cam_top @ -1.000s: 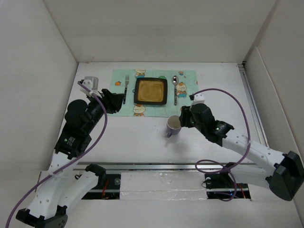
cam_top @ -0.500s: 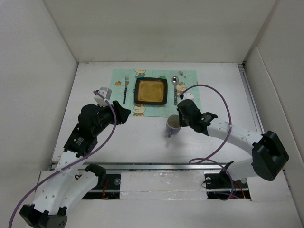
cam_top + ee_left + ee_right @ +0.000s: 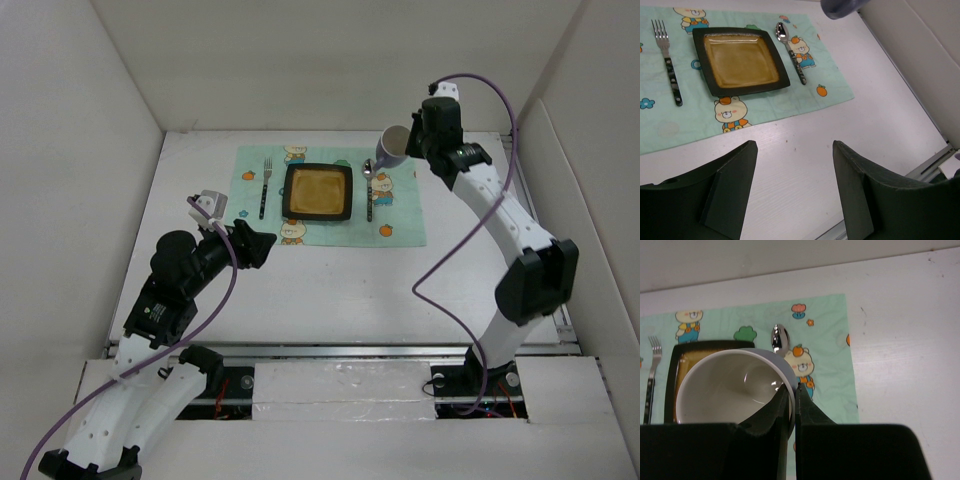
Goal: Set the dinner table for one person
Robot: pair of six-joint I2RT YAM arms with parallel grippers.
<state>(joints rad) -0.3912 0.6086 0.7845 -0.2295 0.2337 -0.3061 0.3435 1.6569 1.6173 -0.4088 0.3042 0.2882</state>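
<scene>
Left wrist view shows the left gripper [image 3: 793,147] spread and empty above the dinner table [image 3: 330,290], just short of the placemat [image 3: 400,225]. Farther off, the mug [image 3: 393,147] has left the bare tabletop. The right gripper [image 3: 794,390], pinching its wall, now holds it over the spoon [image 3: 368,190] — setting down remains. No writing is legible — only cartoon bears.

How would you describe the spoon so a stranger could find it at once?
On the white dinner table lies a mint-green placemat with a dark square plate. The spoon lies just right of the plate; unlike the pronged fork opposite, it ends in a rounded bowl.
</scene>
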